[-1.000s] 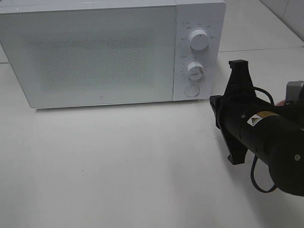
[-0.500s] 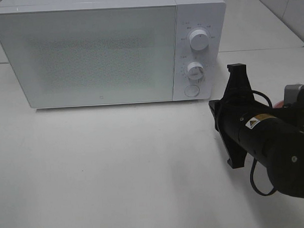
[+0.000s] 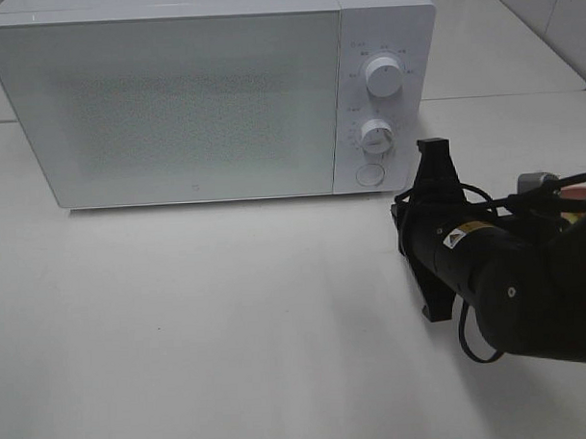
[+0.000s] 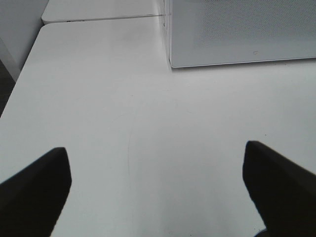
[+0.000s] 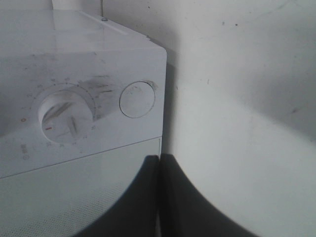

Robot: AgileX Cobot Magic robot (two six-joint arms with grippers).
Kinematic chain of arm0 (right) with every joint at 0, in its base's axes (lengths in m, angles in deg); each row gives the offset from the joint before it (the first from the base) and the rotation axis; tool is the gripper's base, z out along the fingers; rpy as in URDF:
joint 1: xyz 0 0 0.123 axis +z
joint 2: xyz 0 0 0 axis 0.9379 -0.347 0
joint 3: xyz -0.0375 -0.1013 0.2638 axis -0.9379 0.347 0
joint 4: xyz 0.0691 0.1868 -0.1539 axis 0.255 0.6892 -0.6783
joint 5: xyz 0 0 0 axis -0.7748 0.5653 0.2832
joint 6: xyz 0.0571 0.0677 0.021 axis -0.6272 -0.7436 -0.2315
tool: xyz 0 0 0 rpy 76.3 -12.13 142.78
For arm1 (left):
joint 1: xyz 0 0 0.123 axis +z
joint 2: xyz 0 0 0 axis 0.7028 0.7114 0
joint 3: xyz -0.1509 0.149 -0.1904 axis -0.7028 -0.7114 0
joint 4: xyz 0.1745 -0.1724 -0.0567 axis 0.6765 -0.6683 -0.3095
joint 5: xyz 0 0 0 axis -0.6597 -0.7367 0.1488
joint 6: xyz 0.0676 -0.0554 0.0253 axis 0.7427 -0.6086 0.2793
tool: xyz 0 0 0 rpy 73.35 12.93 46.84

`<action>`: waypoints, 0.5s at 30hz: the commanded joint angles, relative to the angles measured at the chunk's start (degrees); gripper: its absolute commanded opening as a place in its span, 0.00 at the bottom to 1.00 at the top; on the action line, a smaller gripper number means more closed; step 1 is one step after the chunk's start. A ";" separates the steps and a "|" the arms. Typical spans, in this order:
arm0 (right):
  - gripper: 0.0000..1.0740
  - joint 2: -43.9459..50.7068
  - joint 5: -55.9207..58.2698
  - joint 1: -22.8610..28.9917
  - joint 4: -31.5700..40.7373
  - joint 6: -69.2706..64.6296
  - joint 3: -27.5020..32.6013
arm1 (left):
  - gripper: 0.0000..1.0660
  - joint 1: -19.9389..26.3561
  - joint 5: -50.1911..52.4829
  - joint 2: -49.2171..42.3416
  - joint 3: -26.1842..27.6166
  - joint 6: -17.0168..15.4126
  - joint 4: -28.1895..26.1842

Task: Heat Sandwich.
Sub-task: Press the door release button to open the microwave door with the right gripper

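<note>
The sandwich is out of view. The white microwave (image 3: 173, 98) stands at the back of the table with its door closed. My right gripper (image 3: 401, 216) is shut and empty. It points at the microwave's lower right front corner, a short way from the round button (image 3: 369, 174). In the right wrist view the shut fingertips (image 5: 159, 163) meet just below that button (image 5: 137, 98) and beside the lower dial (image 5: 61, 114). My left gripper (image 4: 158, 197) is open and empty over bare table, and the microwave's (image 4: 237, 29) lower corner lies ahead of it.
The control panel has an upper dial (image 3: 382, 78) and a lower dial (image 3: 376, 137). A sliver of something pink-red (image 3: 579, 183) shows behind the right arm at the right edge. The white table (image 3: 210, 319) stretches in front of the microwave.
The right arm has moved left and closer to the microwave's control panel. Its gripper has finished shutting. The left gripper has not changed.
</note>
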 commanded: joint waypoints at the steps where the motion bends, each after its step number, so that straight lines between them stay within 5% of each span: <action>1: 0.01 -0.92 1.49 -1.60 -2.58 0.00 -1.66 | 0.84 0.11 0.52 -1.55 -0.23 0.06 -0.34; 15: 0.01 -7.68 4.87 -6.82 -7.10 0.00 -10.20 | 0.84 0.11 0.52 -1.55 -0.23 0.06 -0.34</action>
